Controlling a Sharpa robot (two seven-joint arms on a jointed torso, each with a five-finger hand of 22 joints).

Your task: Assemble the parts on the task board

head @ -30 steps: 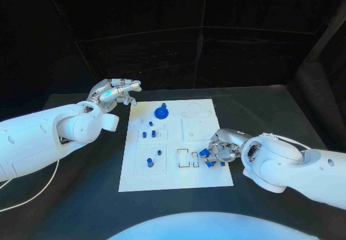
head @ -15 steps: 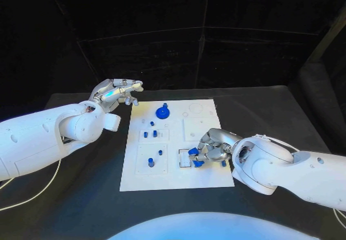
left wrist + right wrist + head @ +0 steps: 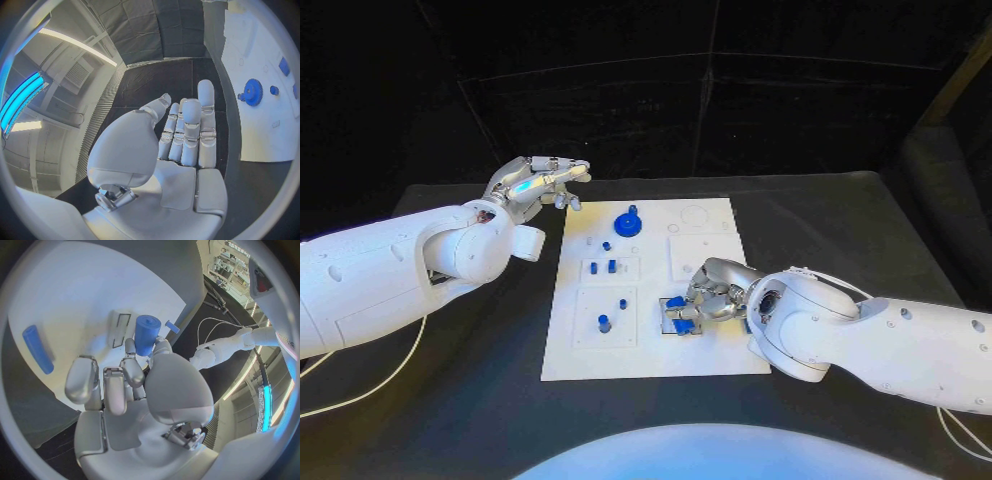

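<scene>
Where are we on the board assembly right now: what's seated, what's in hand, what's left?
Seated, apparently: the blue gear at the task board's far end and small blue pegs upright on its left side. In hand: the right hand holds a blue cylinder over the rectangular slots. Left: seating it, plus a blue bar lying loose. The left hand hovers empty off the board.
</scene>
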